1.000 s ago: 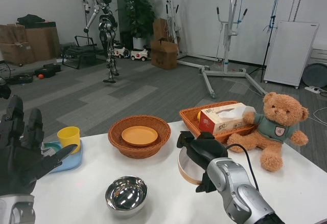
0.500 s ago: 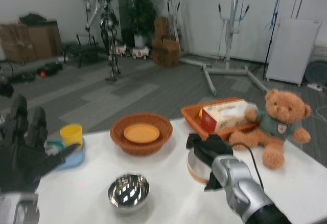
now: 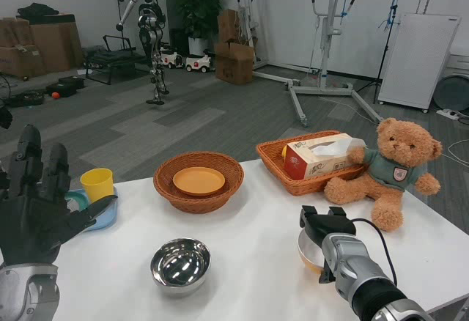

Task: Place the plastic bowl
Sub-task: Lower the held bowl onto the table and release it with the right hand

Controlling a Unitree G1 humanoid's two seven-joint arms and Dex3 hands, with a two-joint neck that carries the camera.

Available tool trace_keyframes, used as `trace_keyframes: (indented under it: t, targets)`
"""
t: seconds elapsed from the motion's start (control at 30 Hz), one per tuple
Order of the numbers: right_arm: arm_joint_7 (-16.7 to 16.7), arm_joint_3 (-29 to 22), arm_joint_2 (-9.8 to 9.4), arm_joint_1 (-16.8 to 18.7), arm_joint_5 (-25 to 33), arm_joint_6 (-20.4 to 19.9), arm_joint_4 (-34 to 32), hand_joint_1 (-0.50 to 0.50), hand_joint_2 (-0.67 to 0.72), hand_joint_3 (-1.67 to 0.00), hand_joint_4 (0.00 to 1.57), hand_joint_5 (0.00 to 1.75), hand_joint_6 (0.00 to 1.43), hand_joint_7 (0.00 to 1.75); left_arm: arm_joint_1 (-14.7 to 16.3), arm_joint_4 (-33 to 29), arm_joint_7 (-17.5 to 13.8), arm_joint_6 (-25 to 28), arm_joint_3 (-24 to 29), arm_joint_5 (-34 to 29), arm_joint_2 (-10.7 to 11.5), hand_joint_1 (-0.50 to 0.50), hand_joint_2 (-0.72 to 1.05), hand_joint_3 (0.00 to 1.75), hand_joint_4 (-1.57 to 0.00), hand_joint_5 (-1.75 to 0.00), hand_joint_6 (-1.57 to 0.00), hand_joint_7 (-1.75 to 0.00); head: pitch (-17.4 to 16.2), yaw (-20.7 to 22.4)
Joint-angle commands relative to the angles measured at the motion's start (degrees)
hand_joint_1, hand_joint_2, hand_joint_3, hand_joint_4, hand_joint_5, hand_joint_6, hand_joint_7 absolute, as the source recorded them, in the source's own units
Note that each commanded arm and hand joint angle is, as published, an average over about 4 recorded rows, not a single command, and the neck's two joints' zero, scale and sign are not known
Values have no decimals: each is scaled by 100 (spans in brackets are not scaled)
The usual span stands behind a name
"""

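One plastic bowl, pale with an orange inside, sits low toward the table's right front edge, gripped at its rim by the right hand, whose fingers curl over it. Whether its base touches the tabletop I cannot tell. Releasing while it is tilted could let it roll off that edge. Left of it stands a steel bowl; behind, a wicker basket holding an orange plate. The left hand waits at the left edge, fingers spread, holding nothing.
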Motion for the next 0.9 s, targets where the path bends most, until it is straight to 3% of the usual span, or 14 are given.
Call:
trace_keyframes:
  t: [0.03,0.1,0.13,0.23,0.27,0.4,0.57,0.63,0.7,0.77,0.9]
  targets:
    - [-163,-57,82,-92,-20,-172,268,-22,-37,-133,112,165,69,161,28,-25,1,-22,-3,-3,-25,-48,52,0,0,0,0,0,-23,-17]
    - [-185,-48,115,-74,-13,-223,340,-24,-40,-129,86,160,42,154,35,-23,1,-22,-3,-3,-27,-48,52,0,0,0,0,0,-59,-65]
    - [-185,-46,126,-61,-11,-225,342,-26,-40,-127,71,148,27,145,37,-23,1,-22,-3,-3,-27,-48,52,0,0,0,0,0,-74,-84]
    - [-169,-41,170,27,48,-243,347,-29,-35,-127,54,109,13,117,53,-23,1,-22,-3,-3,-27,-48,52,0,0,0,0,0,-226,-351]
    - [-163,-41,179,51,70,-247,347,-30,-35,-127,51,107,10,110,57,-23,1,-22,-3,-3,-27,-48,52,0,0,0,0,0,-296,-485]
    - [-154,-46,205,110,125,-256,355,-33,-32,-123,46,102,1,84,77,-23,1,-27,1,-3,-36,-48,52,0,0,0,0,0,-416,-767]
    - [-16,-48,218,135,161,-247,399,-38,-22,-111,43,82,0,84,112,-23,1,-22,6,-21,-27,-48,52,0,0,0,0,0,-561,-886]
    - [64,-41,218,139,161,-238,404,-38,-19,-103,37,48,0,73,112,-23,1,-24,6,-21,-27,-48,52,0,0,0,0,0,-610,-872]
    - [264,-35,223,128,161,-194,461,-39,-8,-77,20,10,0,52,112,-27,1,-29,1,-21,-32,-48,52,0,0,0,0,0,-665,-846]
    - [439,-32,227,110,161,-150,522,-40,3,-54,4,0,0,38,112,-27,1,-31,1,-25,-36,-48,52,0,0,0,0,0,-705,-831]
    - [532,-32,218,106,169,-146,553,-42,14,-34,0,0,0,24,112,-23,1,-35,6,-30,-36,-48,52,0,0,0,0,0,-752,-801]
